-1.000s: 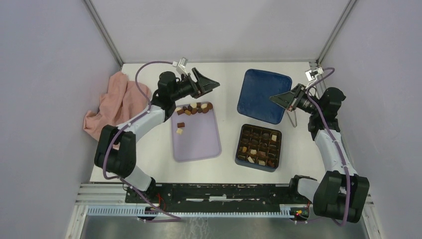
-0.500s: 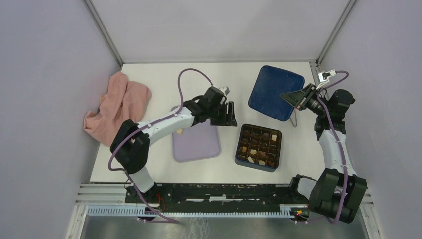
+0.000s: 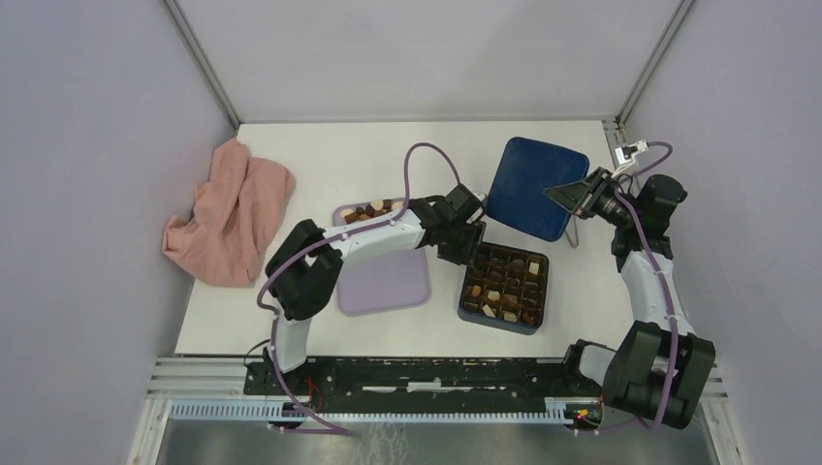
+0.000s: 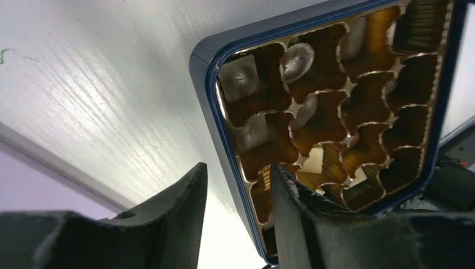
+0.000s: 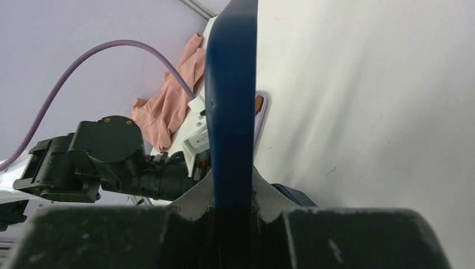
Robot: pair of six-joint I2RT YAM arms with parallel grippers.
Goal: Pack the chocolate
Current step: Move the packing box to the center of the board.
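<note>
Left wrist view: my left pincer [image 4: 236, 168] has its jaws apart, one outside and one inside the blue wall of the box [image 4: 204, 73]. The rim runs between them, and I see no touch yet. Some chocolate [image 4: 297, 59] sits in the brown compartments just beyond my tips; other compartments look bare.

From above, the loose pieces [image 3: 368, 209] lie at the far end of the lilac tray [image 3: 383, 286], left of this pincer, in a row running left to right. My left arm is much the nearer to them. My right pincer [image 5: 231, 185] is clamped on the dark blue lid [image 5: 229, 84], held roughly flat at the far right, well apart.

I can read no brand, label or writing anywhere.
</note>
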